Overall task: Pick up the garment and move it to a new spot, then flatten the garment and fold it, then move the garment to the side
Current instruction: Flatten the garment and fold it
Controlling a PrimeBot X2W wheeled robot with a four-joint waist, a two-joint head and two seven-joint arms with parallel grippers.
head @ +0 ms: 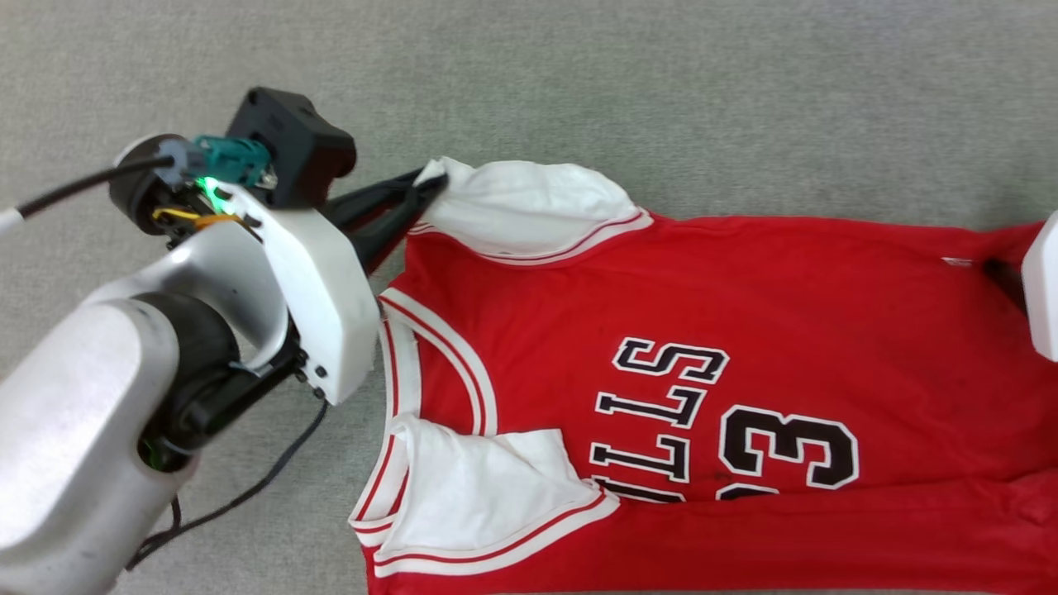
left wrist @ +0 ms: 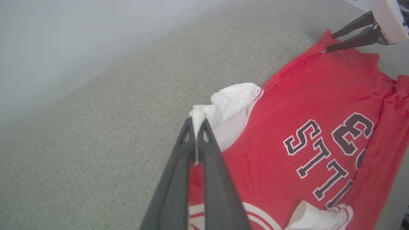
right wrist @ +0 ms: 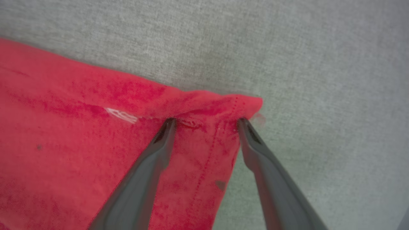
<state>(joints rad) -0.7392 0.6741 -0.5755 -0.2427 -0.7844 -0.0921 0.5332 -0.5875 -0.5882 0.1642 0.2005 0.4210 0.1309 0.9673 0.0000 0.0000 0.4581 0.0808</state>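
Head view: left claw (head: 431, 187) on garment (head: 744, 273)

The left arm (head: 83, 430) stretches forward, the left gripper (head: 431, 188) pinched tight on the garment (head: 702, 289) at its sleeve. The right gripper (right wrist: 206, 120) stands spread wide, both tips touching the cloth.

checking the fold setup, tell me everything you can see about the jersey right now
The jersey is soft red cloth with white sleeves, red-and-white striped trim and black white-outlined lettering. It lies front up and mostly flat on the grey surface, collar toward the robot's left, its near long edge folded over part of the print. The left pincer is shut on the far sleeve tip; the open right pincer sits with its tips on a hem corner.
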